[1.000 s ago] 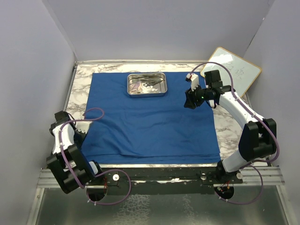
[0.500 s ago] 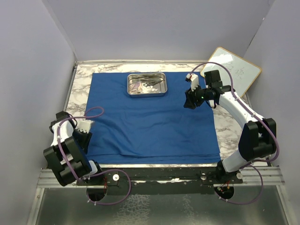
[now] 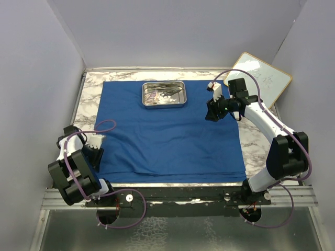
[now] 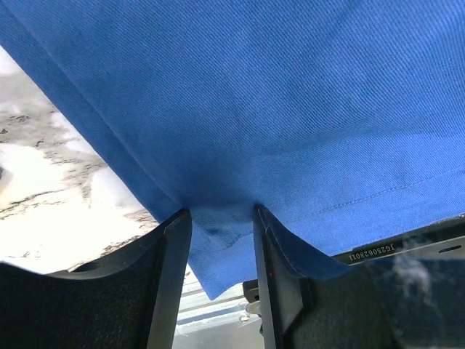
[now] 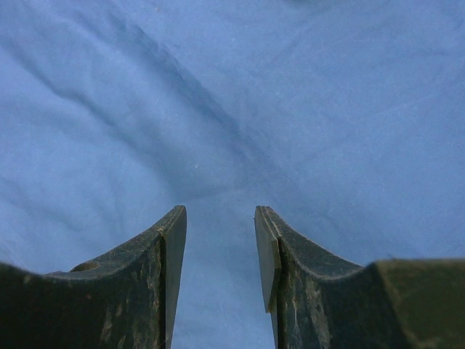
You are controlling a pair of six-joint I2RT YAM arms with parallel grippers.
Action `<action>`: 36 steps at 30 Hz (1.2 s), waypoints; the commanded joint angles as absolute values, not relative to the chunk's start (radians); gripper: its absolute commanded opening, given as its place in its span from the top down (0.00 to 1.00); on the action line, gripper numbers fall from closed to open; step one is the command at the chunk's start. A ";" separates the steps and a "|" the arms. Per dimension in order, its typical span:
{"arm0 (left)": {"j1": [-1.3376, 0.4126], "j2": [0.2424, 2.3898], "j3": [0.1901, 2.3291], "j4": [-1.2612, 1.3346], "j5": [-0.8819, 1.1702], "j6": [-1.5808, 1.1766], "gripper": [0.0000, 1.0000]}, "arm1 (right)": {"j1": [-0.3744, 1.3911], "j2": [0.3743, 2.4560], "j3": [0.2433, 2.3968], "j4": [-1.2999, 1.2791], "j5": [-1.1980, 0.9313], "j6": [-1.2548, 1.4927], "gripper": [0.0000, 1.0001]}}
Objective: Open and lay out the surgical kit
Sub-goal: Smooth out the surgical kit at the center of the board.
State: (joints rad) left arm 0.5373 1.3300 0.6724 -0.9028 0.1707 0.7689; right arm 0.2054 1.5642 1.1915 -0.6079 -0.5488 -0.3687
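The blue cloth [image 3: 167, 141] carried a steel tray [image 3: 145, 95] of instruments [image 3: 163, 94] by its far edge; left gripper [image 4: 221, 215] straddled its corner half-open, right gripper [image 5: 220, 212] gaped empty.

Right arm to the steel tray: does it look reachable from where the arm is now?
Probably yes. The steel tray sits uncovered on the blue cloth near its far edge, and the right tool hangs open just to its right over bare cloth, with nothing between them.

Overhead sees all; wrist cameras hug the cloth [image 3: 167, 130].
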 commanded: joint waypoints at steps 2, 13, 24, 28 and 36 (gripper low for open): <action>0.541 1.364 0.651 -0.873 0.161 0.780 0.56 | 0.206 1.578 1.189 -0.611 -0.577 -0.383 0.57; 0.542 1.374 0.627 -0.853 0.153 0.798 0.74 | 0.205 1.589 1.190 -0.613 -0.575 -0.386 0.57; 0.541 1.353 0.632 -0.857 0.157 0.792 0.99 | 0.205 1.596 1.193 -0.619 -0.574 -0.390 0.57; 0.541 1.353 0.641 -0.868 0.159 0.796 1.00 | 0.205 1.598 1.192 -0.621 -0.574 -0.392 0.57; 0.542 1.293 0.696 -0.950 0.129 0.832 1.00 | 0.205 1.599 1.195 -0.624 -0.575 -0.392 0.57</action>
